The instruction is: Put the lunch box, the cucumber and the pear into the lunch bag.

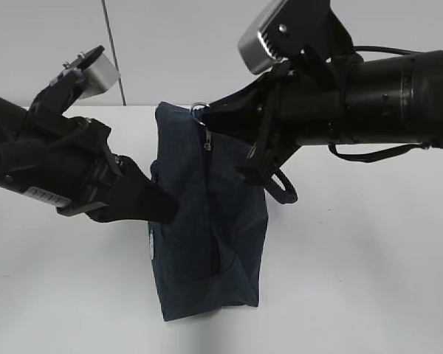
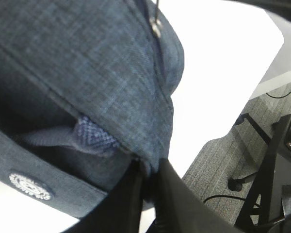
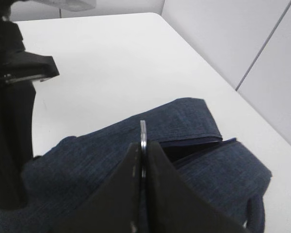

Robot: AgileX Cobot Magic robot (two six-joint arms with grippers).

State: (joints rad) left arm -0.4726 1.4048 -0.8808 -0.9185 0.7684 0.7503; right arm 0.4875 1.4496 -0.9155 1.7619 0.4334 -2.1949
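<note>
The right gripper (image 3: 142,160) pinches the metal ring pull (image 3: 143,132) at the top of the lunch bag (image 1: 207,243); the left gripper (image 2: 148,170) clamps a fabric fold on the bag's side. The bag stands on the white table (image 1: 354,280), its contents hidden.

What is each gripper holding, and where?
Left gripper pinches a fabric fold of the dark navy fabric lunch bag; right gripper grips its metal ring pull.

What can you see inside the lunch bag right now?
Almost nothing: the lunch bag is mostly closed. Through a small gap only dark shadow shows; any contents are hidden by the fabric.
</note>
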